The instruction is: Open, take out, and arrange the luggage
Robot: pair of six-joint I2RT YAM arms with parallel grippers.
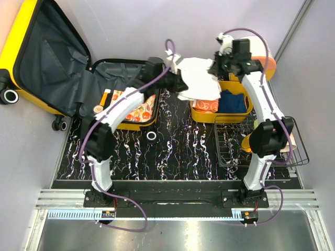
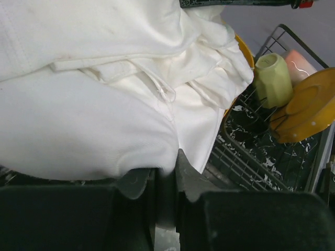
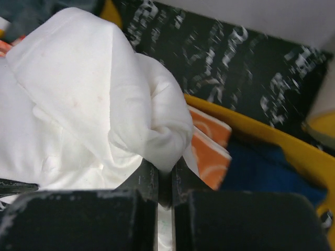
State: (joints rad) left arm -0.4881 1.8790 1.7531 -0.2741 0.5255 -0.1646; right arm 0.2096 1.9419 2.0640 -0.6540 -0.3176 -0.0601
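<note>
The yellow luggage (image 1: 26,57) lies open at the back left. Its lid leans up, and its dark grey lined base (image 1: 118,73) holds an orange-patterned cloth (image 1: 140,107). A white cloth (image 1: 198,78) hangs in the air between both arms, above a yellow basket (image 1: 230,118). My left gripper (image 1: 180,82) is shut on the cloth's left side, with fabric (image 2: 104,110) pinched at the fingertips of that gripper (image 2: 166,163). My right gripper (image 1: 216,68) is shut on the right side, with a bunched fold (image 3: 157,130) clamped between the jaws of that gripper (image 3: 165,168).
The basket (image 3: 251,130) holds an orange folded cloth (image 3: 212,151) and a blue one (image 3: 261,170). A wire rack (image 1: 261,151) at the right carries a green cup (image 2: 272,81) and a yellow plate (image 2: 309,104). A small round wheel is at the luggage's front edge.
</note>
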